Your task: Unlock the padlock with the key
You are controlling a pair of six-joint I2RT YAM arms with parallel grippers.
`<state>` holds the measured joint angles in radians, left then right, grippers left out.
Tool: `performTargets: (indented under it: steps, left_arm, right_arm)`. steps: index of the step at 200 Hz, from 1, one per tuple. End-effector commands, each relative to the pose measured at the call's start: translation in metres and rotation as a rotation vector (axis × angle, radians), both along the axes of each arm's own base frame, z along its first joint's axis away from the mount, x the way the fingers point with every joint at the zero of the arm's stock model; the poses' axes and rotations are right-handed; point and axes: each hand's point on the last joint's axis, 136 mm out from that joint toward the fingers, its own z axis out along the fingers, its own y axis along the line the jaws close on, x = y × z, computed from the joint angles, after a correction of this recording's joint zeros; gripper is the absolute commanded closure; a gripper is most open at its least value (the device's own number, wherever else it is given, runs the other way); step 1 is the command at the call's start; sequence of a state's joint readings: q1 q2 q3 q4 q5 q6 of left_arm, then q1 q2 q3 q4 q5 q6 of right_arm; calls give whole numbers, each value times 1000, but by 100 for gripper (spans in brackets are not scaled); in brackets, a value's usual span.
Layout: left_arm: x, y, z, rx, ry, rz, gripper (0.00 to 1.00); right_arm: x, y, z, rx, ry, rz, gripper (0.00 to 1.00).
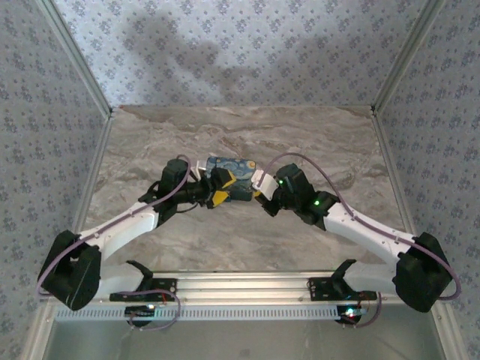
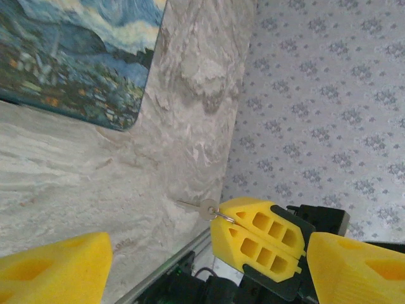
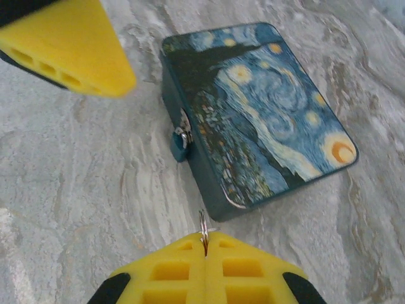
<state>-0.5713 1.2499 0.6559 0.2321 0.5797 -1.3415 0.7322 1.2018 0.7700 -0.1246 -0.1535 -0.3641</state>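
Note:
The padlock [image 3: 180, 140] is a tiny dark blue-grey lump hanging on a metal hasp on the side of the blue-and-yellow swirl-print box [image 3: 266, 107]. My right gripper [image 3: 205, 239] is shut on the ring of the small silver key [image 2: 201, 207], a short way in front of the box's near corner. The key's blade sticks out sideways over the marble. My left gripper [image 2: 205, 256] is open, its yellow fingers [image 2: 50, 266] wide apart on either side of the right gripper's shut fingers [image 2: 259, 237]. From above, both grippers [image 1: 217, 193] [image 1: 264, 185] meet at the box [image 1: 231, 174].
The marble tabletop [image 1: 247, 240] is walled by patterned panels at the back and sides. An aluminium rail [image 1: 240, 289] runs along the near edge between the arm bases. One yellow left finger [image 3: 69, 50] hangs left of the box.

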Motion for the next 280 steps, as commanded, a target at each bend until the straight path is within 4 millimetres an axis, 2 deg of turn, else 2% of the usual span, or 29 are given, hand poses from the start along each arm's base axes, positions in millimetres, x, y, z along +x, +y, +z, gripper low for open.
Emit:
performTargets:
  steps: [1,49,109,165,237,280]
  left_arm:
    - [0,-18,18,-76,6,-38,21]
    - [-2,-32,14,-92,25,-61,24]
    - [-9,-45,6,-82,43,-94,23]
    - [-11,-48,0,-68,51,-102,21]
    - [-10,-49,1,-71,46,-98,25]
    - [-11,-51,-2,-63,55,-105,18]
  right_arm:
    - [-2,18,15,8,-66,105,100]
    - [-9,34,9,-10,-69,168,100]
    - [-11,47,12,-2,-75,196,100]
    - [-13,49,13,7,-79,200,100]
    - [-19,51,10,6,-64,222,100]
    - [-11,49,10,-9,-84,187,100]
